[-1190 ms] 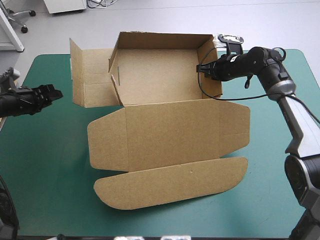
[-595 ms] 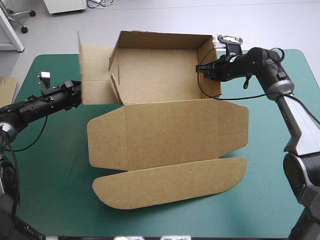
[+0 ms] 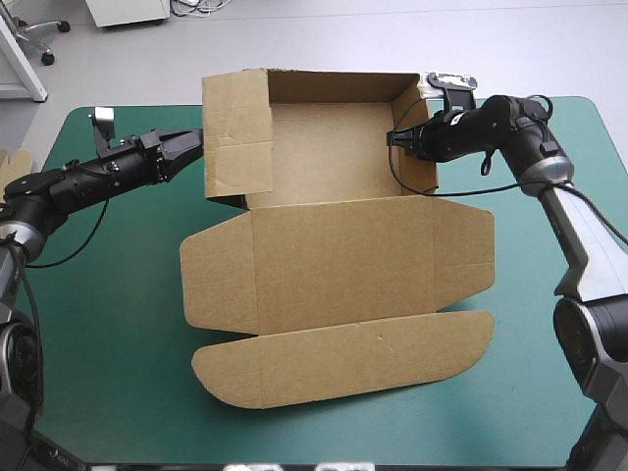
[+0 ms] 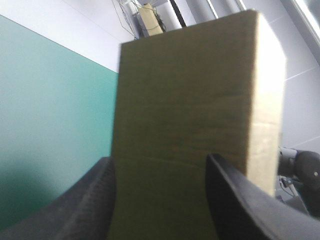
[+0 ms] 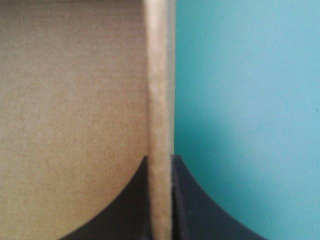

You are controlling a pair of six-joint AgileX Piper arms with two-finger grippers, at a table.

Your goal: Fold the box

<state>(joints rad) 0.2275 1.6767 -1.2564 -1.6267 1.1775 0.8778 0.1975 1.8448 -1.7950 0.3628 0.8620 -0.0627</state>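
High view: right gripper [image 3: 394,137] pinches the box [image 3: 339,265], left gripper [image 3: 194,140] spread at the flap [image 3: 238,132]; pushing harder could slide the box.

You have the counter [image 3: 108,294] under its teal-green cover [image 3: 88,392], smooth and flat, with rounded corners at the far side. At the counter's left edge, toward the far corner, you can see a small piece of more brown board [image 3: 8,157], mostly cut off. Both wrist views show you bare stretches of that cover [image 4: 50,125] [image 5: 250,100].
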